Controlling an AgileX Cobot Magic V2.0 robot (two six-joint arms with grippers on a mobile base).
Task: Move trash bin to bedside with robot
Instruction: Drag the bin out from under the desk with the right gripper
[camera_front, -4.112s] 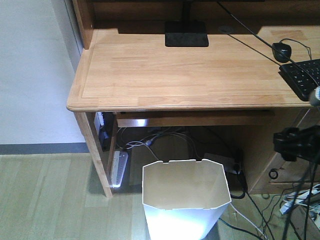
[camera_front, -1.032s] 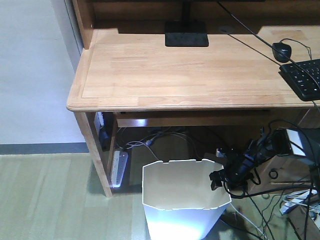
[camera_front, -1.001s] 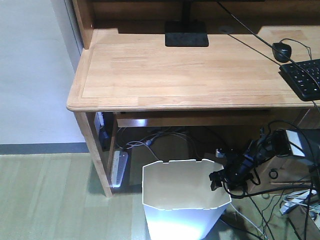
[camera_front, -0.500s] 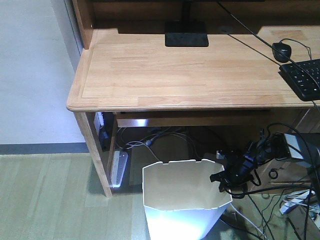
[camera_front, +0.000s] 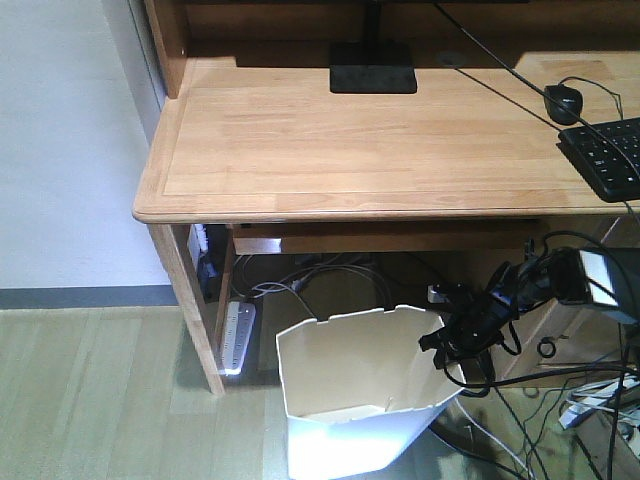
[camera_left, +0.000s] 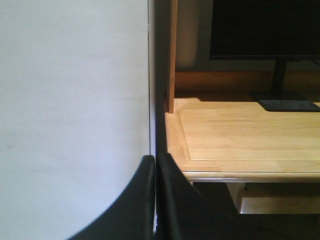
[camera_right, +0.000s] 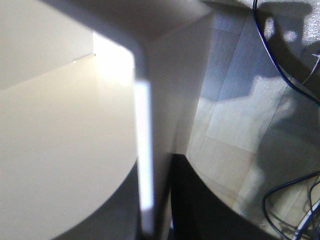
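The white trash bin (camera_front: 350, 365) stands on the floor in front of the desk, tipped, with its right rim raised and its cream inside showing. My right gripper (camera_front: 447, 345), on the robot's black arm with its trailing cables, is shut on that right rim. In the right wrist view the bin's thin wall (camera_right: 145, 150) runs between the two dark fingers of the right gripper (camera_right: 152, 200), one inside and one outside. My left gripper (camera_left: 155, 190) is shut with nothing in it, held up beside the desk's left corner. The bedside is out of view.
The light wooden desk (camera_front: 350, 150) carries a monitor base (camera_front: 373, 72), a mouse (camera_front: 563, 100) and a keyboard (camera_front: 610, 155). Its left leg (camera_front: 190, 300), a power strip (camera_front: 238, 335) and loose cables (camera_front: 590, 400) lie around the bin. A white wall (camera_left: 75, 100) is to the left.
The right arm came down to the bin's right rim and closed on it. Since half a second ago the bin has tipped, its right side risen and shifted slightly left.
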